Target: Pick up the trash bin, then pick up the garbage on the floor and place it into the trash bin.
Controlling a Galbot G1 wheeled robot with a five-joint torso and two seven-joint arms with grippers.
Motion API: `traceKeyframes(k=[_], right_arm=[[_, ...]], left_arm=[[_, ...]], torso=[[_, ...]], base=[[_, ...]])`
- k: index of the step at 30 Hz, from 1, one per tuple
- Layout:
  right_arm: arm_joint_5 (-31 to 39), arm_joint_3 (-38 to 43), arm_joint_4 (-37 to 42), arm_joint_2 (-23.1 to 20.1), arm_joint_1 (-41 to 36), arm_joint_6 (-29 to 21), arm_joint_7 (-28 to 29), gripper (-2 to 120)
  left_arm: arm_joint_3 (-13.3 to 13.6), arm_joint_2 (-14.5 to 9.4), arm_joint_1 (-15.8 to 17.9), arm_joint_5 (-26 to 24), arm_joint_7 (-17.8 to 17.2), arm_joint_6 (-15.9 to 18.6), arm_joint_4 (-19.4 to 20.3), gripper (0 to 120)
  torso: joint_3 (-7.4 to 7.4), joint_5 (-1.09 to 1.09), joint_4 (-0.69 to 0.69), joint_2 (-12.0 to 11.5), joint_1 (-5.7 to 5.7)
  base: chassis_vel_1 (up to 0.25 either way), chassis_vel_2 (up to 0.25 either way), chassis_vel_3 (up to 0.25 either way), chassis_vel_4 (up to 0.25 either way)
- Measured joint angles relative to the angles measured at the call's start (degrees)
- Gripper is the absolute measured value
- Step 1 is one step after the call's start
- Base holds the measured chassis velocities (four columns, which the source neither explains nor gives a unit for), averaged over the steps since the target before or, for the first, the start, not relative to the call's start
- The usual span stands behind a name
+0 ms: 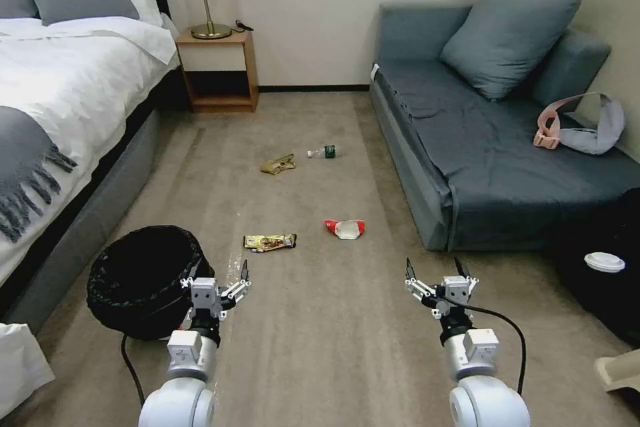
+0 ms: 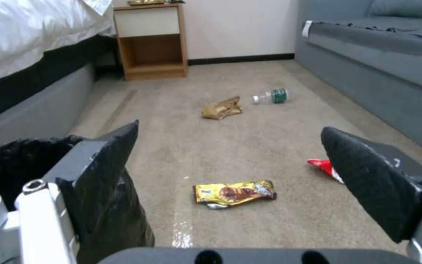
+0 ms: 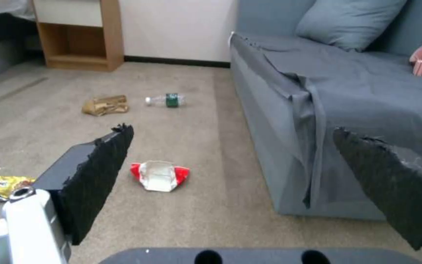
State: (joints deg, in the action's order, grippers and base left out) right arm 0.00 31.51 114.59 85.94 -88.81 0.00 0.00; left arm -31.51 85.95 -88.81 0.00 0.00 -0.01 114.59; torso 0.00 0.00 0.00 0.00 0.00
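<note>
Plainly the first step is still in hand: the trash bin, lined with a crinkly black bag, stands on the carpet by the foot of the bed, not yet lifted. The left pincer hovers just beside the bin's rim on its sofa-facing side, jaws spread wide and holding nothing; in the left wrist view one pad sits against the black bag's edge while the other is out over bare carpet. The right pincer hangs open and empty over the floor near the sofa.

All four pieces of garbage lie apart on the carpet ahead: the gold-brown snack wrapper nearest the bin, the red-and-white wrapper toward the sofa, and farther off the crumpled tan paper and the small clear bottle.

The next move likely calls for the left pincer to shift toward the bin until the rim sits between its jaws, then close firmly; the glossy liner may slip or bunch.
</note>
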Motion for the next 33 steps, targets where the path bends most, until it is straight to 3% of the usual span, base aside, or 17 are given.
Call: traceKeyframes(k=[33], right_arm=[[0.0,0.0,0.0,0.0,0.0,0.0,0.0,100]], left_arm=[[0.0,0.0,0.0,0.0,0.0,0.0,0.0,100]], torso=[[0.0,0.0,0.0,0.0,0.0]], base=[[0.0,0.0,0.0,0.0]])
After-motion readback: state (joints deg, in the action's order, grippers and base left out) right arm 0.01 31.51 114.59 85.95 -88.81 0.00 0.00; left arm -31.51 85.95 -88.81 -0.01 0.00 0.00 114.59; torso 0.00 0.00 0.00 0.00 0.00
